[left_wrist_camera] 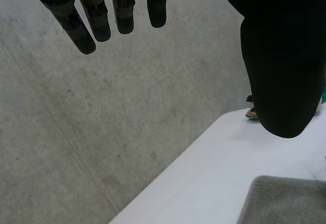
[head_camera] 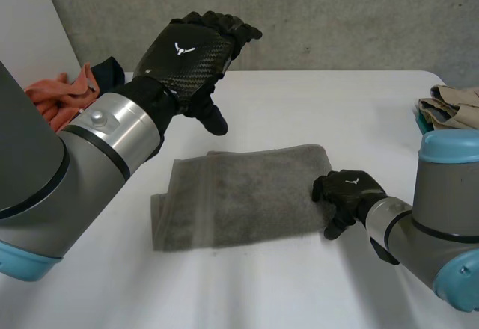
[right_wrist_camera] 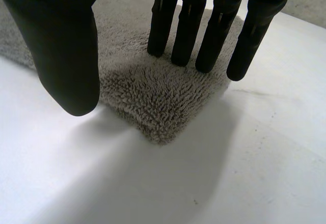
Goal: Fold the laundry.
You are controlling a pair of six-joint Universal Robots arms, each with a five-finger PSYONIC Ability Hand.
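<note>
The towel (head_camera: 243,194) (folded) has its corner under the right hand (head_camera: 348,189).

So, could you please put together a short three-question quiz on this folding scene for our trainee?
1. True or false: the left hand grips the grey towel.
2. The right hand rests its straight fingers on the towel's: A) middle, B) corner, C) far edge?
3. Fill in: the crumpled cloth beside the left arm is ____.
Key: 1 false; 2 B; 3 orange.
</note>
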